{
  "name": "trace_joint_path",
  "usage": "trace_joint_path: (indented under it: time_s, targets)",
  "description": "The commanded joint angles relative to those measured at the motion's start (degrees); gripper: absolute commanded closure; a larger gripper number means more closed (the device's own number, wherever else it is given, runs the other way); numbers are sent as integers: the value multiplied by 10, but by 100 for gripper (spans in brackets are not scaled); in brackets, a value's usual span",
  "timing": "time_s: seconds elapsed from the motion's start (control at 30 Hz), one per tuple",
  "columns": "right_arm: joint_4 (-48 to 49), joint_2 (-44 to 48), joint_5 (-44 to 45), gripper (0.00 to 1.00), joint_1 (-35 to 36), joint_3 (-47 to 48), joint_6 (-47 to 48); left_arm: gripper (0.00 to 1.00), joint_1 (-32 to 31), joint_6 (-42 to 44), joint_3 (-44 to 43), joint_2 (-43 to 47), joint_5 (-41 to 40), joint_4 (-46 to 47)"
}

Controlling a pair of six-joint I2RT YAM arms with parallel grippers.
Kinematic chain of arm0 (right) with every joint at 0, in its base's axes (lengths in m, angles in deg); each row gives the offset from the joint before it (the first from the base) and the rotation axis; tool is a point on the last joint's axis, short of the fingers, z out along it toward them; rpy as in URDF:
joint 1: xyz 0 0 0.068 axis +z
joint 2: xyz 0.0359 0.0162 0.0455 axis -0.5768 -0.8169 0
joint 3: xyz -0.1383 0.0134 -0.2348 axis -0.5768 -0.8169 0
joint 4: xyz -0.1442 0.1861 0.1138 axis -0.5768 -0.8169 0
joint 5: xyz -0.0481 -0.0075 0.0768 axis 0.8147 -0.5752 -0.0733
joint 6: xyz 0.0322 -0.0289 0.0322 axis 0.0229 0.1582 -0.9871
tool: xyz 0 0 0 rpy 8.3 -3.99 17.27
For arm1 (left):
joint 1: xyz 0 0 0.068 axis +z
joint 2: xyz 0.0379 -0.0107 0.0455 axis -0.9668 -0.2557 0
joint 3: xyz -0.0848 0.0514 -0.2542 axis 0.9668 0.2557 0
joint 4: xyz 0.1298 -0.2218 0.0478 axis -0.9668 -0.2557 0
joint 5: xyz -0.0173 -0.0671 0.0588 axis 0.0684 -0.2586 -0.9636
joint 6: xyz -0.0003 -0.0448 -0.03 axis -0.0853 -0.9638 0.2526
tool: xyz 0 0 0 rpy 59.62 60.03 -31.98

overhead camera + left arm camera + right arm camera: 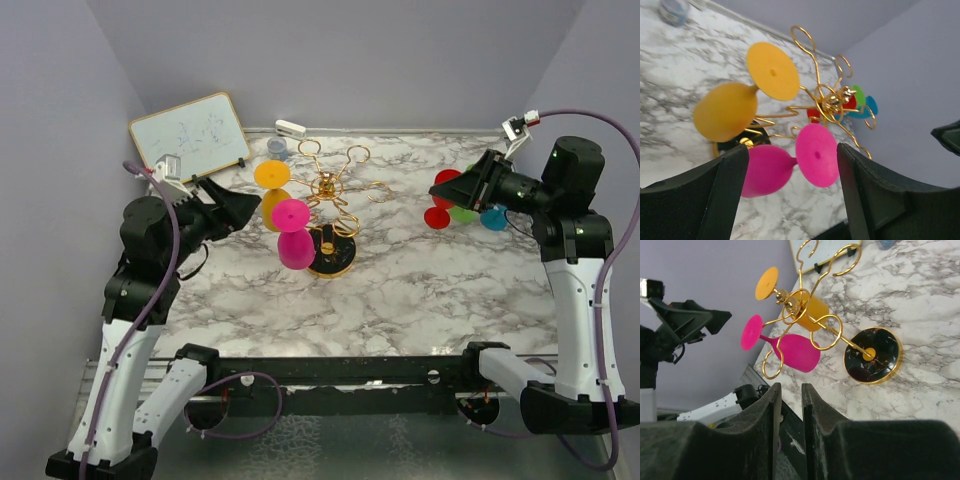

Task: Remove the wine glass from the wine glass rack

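The gold wire wine glass rack (335,190) stands mid-table on its round black base (335,255). A pink wine glass (292,235) and an orange wine glass (272,175) hang upside down from its left arms. My left gripper (245,207) hovers just left of the pink wine glass (790,162). In the left wrist view it (792,150) is wide open, with the glass ahead of its fingers and untouched. My right gripper (478,180) is far right, above red, green and blue glasses. Its fingers (775,405) stand a narrow gap apart with nothing between them.
A red glass (440,200), a green glass (462,212) and a blue glass (492,218) stand together at the right of the table. A small whiteboard (190,135) leans at the back left. A small bluish cup (277,147) sits behind the rack.
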Motion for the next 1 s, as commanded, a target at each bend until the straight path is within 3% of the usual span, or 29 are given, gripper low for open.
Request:
trace_joint_path:
  time_s: [0.0,0.37,0.8,0.87,0.97]
  targets:
    - [56,10,-83,79,11,-4,14,29,-3,-125,18,-45,144,47]
    - [91,-16,-86,76,59,14,19,37,-3,-212,68,-38,189,111]
    - [107,-13,-84,76,72,9,17,46,-3,-211,79,-77,220,133]
    - [106,-11,-81,76,72,8,17,51,-3,-208,79,-81,220,134]
    - [105,-11,-78,76,71,7,18,70,-3,-204,77,-82,218,132]
